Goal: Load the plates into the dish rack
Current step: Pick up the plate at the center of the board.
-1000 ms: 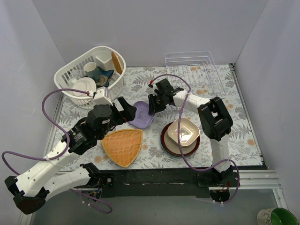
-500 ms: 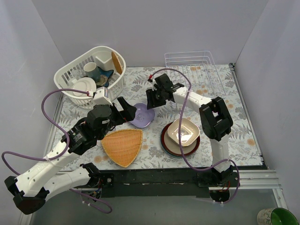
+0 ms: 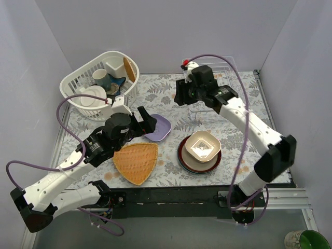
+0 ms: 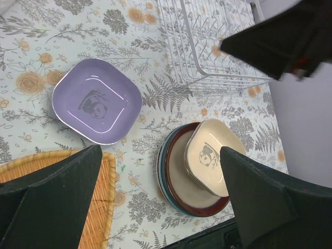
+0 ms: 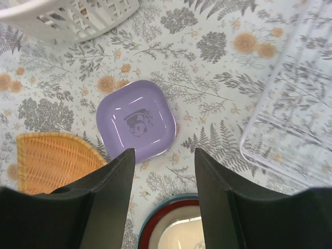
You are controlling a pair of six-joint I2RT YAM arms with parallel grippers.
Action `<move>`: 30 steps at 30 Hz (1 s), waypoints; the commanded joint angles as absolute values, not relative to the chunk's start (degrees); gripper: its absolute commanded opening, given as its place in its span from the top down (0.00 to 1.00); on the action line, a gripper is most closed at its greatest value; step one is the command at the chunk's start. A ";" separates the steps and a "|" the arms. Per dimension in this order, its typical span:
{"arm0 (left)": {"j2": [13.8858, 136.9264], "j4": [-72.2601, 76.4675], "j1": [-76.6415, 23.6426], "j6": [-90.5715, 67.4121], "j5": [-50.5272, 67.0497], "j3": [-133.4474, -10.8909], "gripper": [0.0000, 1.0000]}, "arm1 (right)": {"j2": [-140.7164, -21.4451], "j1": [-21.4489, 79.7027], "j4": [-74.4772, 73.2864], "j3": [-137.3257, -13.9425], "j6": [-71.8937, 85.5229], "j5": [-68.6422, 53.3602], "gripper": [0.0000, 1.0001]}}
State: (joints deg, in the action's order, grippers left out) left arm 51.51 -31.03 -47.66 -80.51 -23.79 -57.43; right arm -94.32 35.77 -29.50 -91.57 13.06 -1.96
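Note:
A lilac rounded-square dish (image 3: 161,126) lies flat on the patterned table, also in the left wrist view (image 4: 97,101) and the right wrist view (image 5: 136,120). A cream dish (image 3: 202,146) (image 4: 210,155) sits on a dark red-brown plate (image 3: 183,157) (image 4: 179,181) atop a stack at front centre. The white wire dish rack (image 3: 218,72) (image 4: 202,46) (image 5: 295,119) stands at back right with nothing in it. My left gripper (image 3: 146,120) (image 4: 161,155) is open and empty high above the table. My right gripper (image 3: 179,97) (image 5: 165,153) is open and empty, raised near the rack.
An orange woven triangular tray (image 3: 137,161) (image 5: 52,158) lies front left of the lilac dish. A white slotted oval basket (image 3: 98,78) (image 5: 78,15) holding cups stands at back left. Grey walls close in the left, back and right.
My right gripper has left the lilac dish's right edge and swung up and back toward the rack, empty. The lilac dish lies flat. My left gripper shifted slightly right.

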 commanded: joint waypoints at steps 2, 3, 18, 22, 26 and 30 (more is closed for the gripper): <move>54.14 -26.03 -47.46 -79.10 -20.31 -56.25 0.02 | -81.66 35.77 -36.99 -85.79 14.15 10.26 0.42; 54.23 -25.41 -47.37 -79.10 -19.52 -55.99 0.02 | -80.17 35.86 -39.09 -83.95 14.85 11.15 0.42; 57.48 -20.30 -47.46 -79.81 -14.24 -53.00 0.02 | -63.11 35.77 -44.74 -59.87 27.68 21.35 0.43; 57.13 -20.30 -47.46 -79.63 -14.06 -52.74 0.02 | -61.97 35.68 -44.83 -55.64 31.28 22.94 0.43; 57.13 -20.48 -47.46 -79.63 -13.97 -52.56 0.02 | -61.17 35.33 -44.47 -52.39 33.66 25.04 0.43; 57.13 -20.39 -47.37 -79.72 -13.97 -52.38 0.02 | -61.00 34.98 -44.04 -48.88 37.34 25.49 0.43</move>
